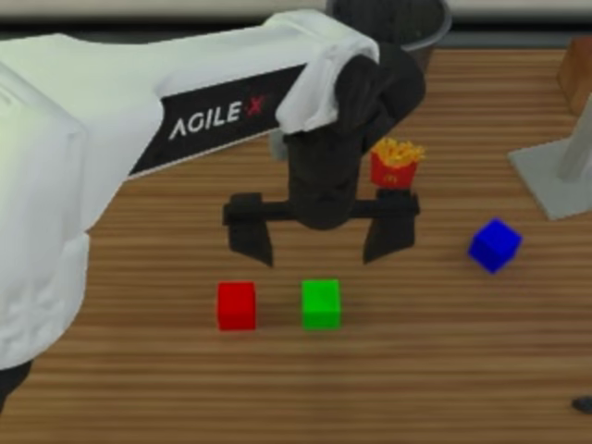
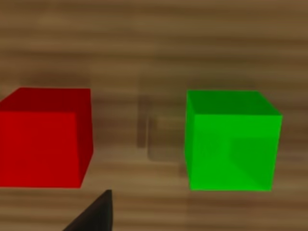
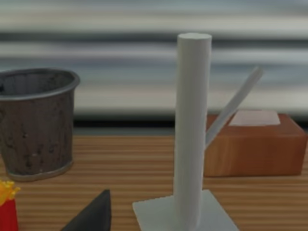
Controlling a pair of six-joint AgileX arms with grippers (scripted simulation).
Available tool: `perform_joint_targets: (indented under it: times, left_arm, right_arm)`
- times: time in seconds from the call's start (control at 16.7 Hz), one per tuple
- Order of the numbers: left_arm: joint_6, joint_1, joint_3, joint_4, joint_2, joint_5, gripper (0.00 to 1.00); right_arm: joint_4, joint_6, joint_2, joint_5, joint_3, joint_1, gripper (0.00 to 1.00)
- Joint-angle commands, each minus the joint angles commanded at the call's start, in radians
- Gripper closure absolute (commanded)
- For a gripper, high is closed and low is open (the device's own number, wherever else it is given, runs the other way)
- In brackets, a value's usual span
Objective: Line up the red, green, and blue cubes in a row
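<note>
Hovering with fingers [image 1: 252, 242] spread, left gripper [image 1: 320, 242] clears red cube [image 1: 236, 305] and green cube [image 1: 320, 303]

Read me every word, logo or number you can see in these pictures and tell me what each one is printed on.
"AGILE X": white letters on the black panel along the left arm, seen in the top view.
A small yellow mark on the fries carton: too small to read.
The red cube, green cube and blue cube carry no text.
The bucket and wooden box show none either.
</note>
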Motion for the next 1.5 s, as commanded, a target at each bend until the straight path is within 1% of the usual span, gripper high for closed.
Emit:
perform_joint_targets:
  times: [0.12, 0.24, 0.36, 0.54, 0.72, 0.9, 1.2, 1.5]
  left_arm:
    - [0.0, -0.005, -0.002, 0.002, 0.003, 0.0, 0.0]
    - [0.0, 0.012, -0.03, 0.02, -0.027, -0.002, 0.0]
    - [0.005, 0.05, -0.096, 0.062, -0.098, -0.005, 0.0]
    - [0.029, 0.133, -0.254, 0.161, -0.284, -0.009, 0.0]
    - [0.078, 0.238, -0.473, 0.29, -0.555, -0.01, 0.0]
    - [0.16, 0.355, -0.74, 0.441, -0.88, -0.01, 0.0]
    - [0.353, 0.546, -1.21, 0.702, -1.434, -0.005, 0.0]
    - [0.564, 0.684, -1.571, 0.935, -1.865, 0.009, 0.0]
  right_arm:
    - [0.0, 0.0, 0.0, 0.0, 0.0, 0.0, 0.0]
    - [-0.017, -0.007, 0.028, -0.001, 0.028, 0.006, 0.0]
    - [-0.058, -0.024, 0.095, -0.002, 0.094, 0.017, 0.0]
    - [-0.154, -0.063, 0.263, -0.001, 0.249, 0.041, 0.0]
    - [-0.289, -0.116, 0.518, 0.002, 0.454, 0.071, 0.0]
    - [-0.446, -0.176, 0.834, 0.004, 0.682, 0.105, 0.0]
    - [-0.713, -0.277, 1.392, 0.004, 1.052, 0.167, 0.0]
    - [-0.933, -0.365, 1.848, 0.003, 1.381, 0.222, 0.0]
